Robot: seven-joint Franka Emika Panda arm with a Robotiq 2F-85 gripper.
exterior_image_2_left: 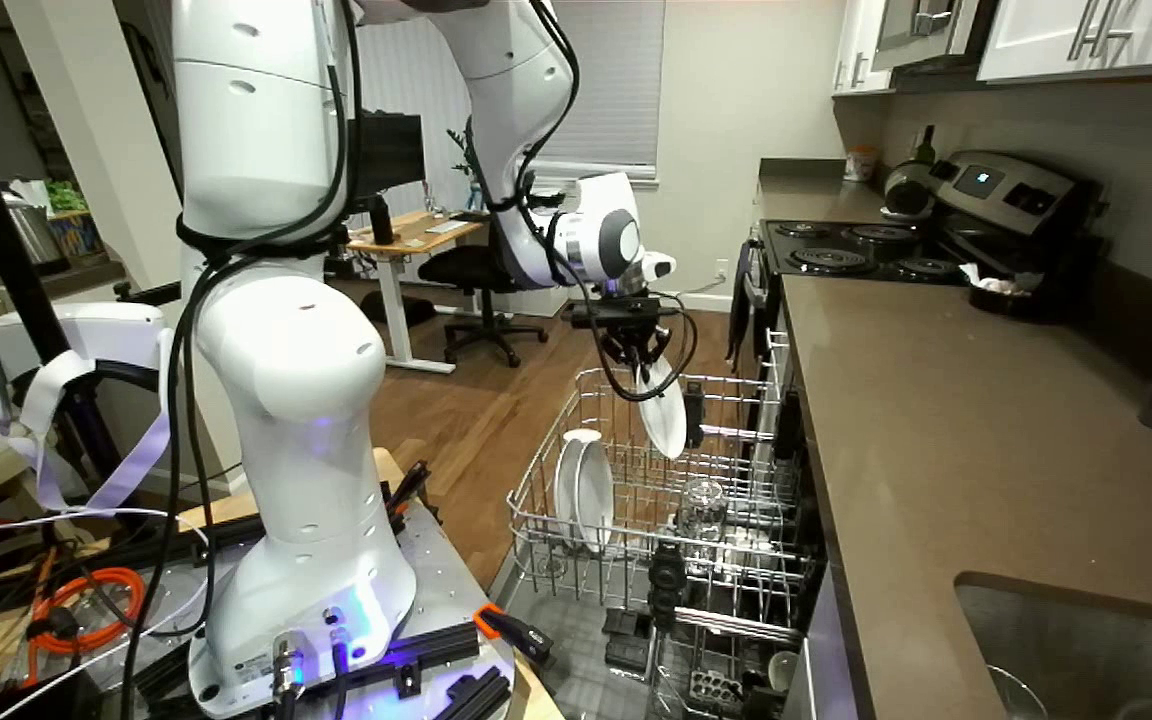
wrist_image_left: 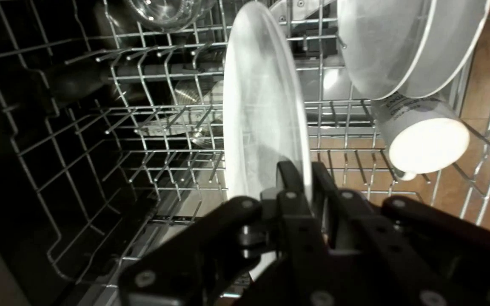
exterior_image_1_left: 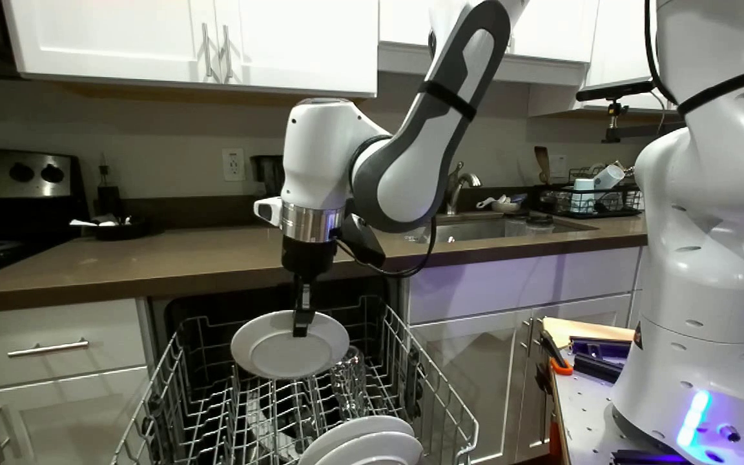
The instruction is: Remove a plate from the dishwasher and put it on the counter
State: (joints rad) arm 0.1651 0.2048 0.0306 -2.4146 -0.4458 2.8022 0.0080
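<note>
though aloft, plate (exterior_image_1_left: 275, 352) partly behind tool (exterior_image_1_left: 301, 329)

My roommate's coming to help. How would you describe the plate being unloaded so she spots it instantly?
In front of the counter, find the pulled-out dishwasher rack. Above it, the gripper pinches the white plate by its rim. Two similar plates stand in the rack; only this one is held.

In mid-frame the jaws pinch a tilted white plate (exterior_image_1_left: 278, 352) over the dishwasher rack (exterior_image_1_left: 440, 374), with two more plates (exterior_image_1_left: 375, 449) at bottom centre and the brown counter (exterior_image_1_left: 172, 258) stretching behind.
</note>
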